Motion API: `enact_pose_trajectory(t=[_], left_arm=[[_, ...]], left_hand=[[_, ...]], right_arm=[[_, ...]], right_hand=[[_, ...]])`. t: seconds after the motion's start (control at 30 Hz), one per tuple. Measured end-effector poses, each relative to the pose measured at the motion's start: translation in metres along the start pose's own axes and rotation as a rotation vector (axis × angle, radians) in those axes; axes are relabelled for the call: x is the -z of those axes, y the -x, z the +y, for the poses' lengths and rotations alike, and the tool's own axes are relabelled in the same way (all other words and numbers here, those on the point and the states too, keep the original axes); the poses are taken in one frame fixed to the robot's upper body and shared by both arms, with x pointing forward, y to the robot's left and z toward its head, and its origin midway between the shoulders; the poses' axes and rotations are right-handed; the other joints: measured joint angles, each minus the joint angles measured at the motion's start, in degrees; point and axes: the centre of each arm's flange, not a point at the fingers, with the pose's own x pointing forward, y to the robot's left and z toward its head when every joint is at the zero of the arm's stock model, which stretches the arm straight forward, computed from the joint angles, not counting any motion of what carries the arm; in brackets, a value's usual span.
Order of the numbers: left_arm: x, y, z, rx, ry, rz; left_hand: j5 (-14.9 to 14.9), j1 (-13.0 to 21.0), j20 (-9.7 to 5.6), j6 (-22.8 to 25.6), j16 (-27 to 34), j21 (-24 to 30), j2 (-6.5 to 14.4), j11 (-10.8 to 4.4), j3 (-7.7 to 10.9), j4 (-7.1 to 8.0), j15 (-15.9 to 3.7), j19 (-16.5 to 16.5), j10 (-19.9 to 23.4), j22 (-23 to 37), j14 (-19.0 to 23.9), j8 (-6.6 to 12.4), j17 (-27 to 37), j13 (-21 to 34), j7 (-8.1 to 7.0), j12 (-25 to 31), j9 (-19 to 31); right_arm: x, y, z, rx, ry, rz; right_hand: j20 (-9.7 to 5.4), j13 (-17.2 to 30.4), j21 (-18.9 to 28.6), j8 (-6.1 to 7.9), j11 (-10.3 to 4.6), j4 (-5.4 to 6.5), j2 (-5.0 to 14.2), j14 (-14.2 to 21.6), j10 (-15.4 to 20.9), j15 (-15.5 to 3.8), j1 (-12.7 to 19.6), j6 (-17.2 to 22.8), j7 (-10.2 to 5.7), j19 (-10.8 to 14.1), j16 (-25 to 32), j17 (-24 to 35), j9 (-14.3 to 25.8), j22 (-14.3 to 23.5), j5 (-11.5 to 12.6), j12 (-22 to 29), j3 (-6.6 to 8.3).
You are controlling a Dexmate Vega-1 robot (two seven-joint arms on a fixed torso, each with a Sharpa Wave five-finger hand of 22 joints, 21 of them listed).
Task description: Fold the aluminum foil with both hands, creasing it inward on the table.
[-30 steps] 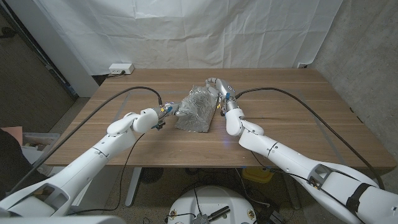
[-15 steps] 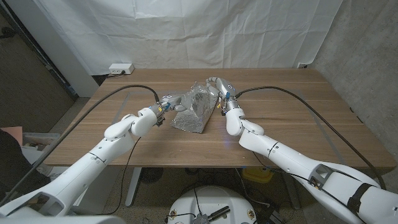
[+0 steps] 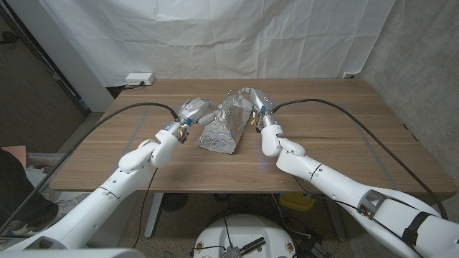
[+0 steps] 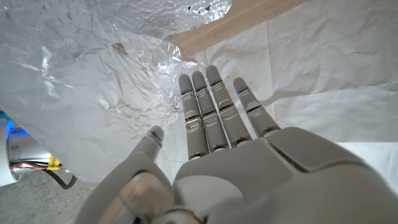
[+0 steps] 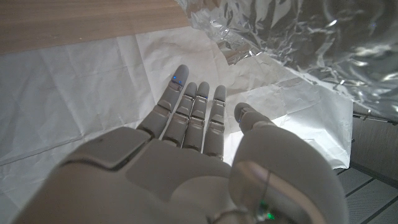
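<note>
White glossy arm shells, black cables — grey segmented fingers on left hand (image 3: 195, 109), right hand (image 3: 252, 98).

Premises: lab / test bay, not domestic. Evidence, head view: wooden table (image 3: 337, 143) on white legs, set w/ two robot arms whose black cables (image 3: 337, 107) trail across the top; creased white sheet backdrop (image 3: 215, 36) hung behind as a screen; bare grey wall (image 3: 423, 50) on robot's right; dark panel w/ pale upright post (image 3: 43, 57) on robot's left; white power strip (image 3: 139, 79) on the table by the backdrop; grey carpet-type floor. Wrist views show the same sheet behind the table edge. No furnishings or household goods noted; setup reads as a recording station
</note>
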Motion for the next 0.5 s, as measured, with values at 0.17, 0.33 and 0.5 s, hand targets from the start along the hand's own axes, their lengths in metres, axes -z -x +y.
enact_pose_trajectory(t=[0.17,0.33,0.5], left_arm=[[0.002,0.007,-0.002,-0.109,-0.019,0.001],[0.002,0.012,-0.002,-0.241,-0.027,-0.003],[-0.001,0.018,0.012,-0.426,-0.036,-0.024]], left_hand=[[0.0,1.5,-0.1,1.4,3.9,1.5,0.5,0.67,-0.64,-1.07,0.49,0.1,2.1,1.3,1.9,2.14,3.9,3.0,0.85,2.5,1.8],[0.0,2.6,0.26,-2.2,6.2,2.4,0.8,0.6,-1.27,-1.7,1.21,-1.6,-1.7,3.1,-1.1,2.26,8.8,7.3,0.38,3.6,4.5],[0.0,2.6,0.39,-7.4,5.5,2.6,0.8,0.24,-2.15,-0.81,1.73,-4.8,-7.6,4.3,-7.0,2.26,12.0,11.2,-0.49,4.6,6.9]], right_arm=[[0.0,0.0,0.0,0.002,0.006,0.001],[-0.002,-0.002,-0.001,0.004,0.007,-0.001],[-0.002,-0.002,-0.001,0.005,0.008,0.001]], right_hand=[[0.21,0.0,0.0,0.0,-0.21,0.0,0.0,0.3,0.2,-0.32,0.0,0.0,0.0,0.2,0.0,0.0,0.0,0.0,0.0,0.0,0.0],[0.4,0.0,-0.2,0.0,0.1,0.0,0.0,0.7,0.5,-0.15,0.0,0.0,0.0,0.4,0.0,0.0,0.0,0.0,0.0,0.0,0.0],[0.09,0.0,-0.2,0.0,0.1,0.0,0.0,0.7,0.5,-0.15,0.0,0.0,0.0,0.7,0.0,0.0,0.0,0.0,0.0,0.0,0.0]])
